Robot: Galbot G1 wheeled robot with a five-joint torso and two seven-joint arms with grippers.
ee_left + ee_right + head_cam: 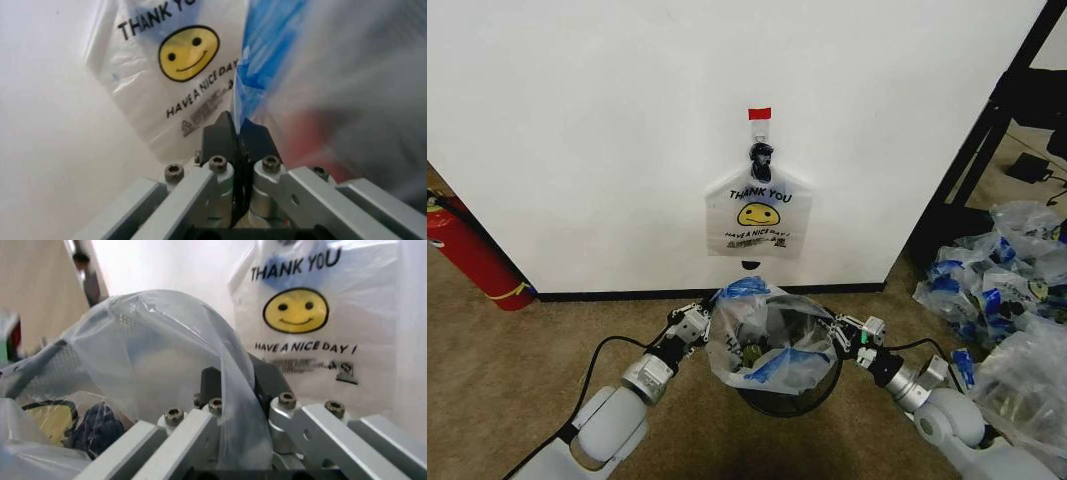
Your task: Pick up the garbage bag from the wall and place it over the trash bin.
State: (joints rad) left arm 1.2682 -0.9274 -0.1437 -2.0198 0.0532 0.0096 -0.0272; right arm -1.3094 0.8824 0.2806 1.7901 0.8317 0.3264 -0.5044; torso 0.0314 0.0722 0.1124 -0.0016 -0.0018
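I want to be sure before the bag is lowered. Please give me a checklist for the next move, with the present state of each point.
1. Left gripper shut on the thin see-through garbage bag with blue patches: ok.
2. Right gripper shut on the bag's other side: ok, plastic runs between its fingers.
3. Bag stretched between the two grippers above the small round black trash bin: ok.
4. Bag mouth around the rim: cannot tell.
5. Flat white "THANK YOU" bag hanging apart on the wall: ok.

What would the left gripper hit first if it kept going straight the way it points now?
Probably the flat "THANK YOU" bag hanging on the wall. The left gripper, shut on the garbage bag, points at it; depth is unclear.
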